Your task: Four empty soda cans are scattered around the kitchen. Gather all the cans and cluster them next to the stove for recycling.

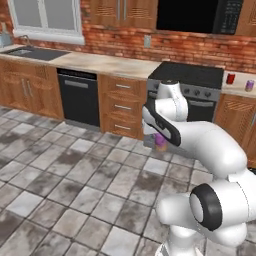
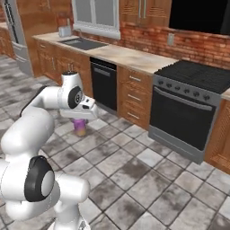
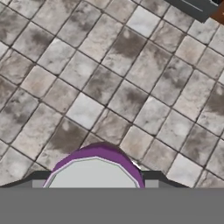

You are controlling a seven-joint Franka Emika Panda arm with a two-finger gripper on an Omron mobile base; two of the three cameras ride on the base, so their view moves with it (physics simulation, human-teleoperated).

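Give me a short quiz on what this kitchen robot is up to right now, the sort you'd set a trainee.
1. True or false: the gripper holds a purple can above the floor.
2. How many cans stand on the counter right of the stove?
3. That counter's red can stands: A) nearer the stove than its purple neighbour, B) farther, C) on the stove.

Key: 1 true; 2 two; 3 A.
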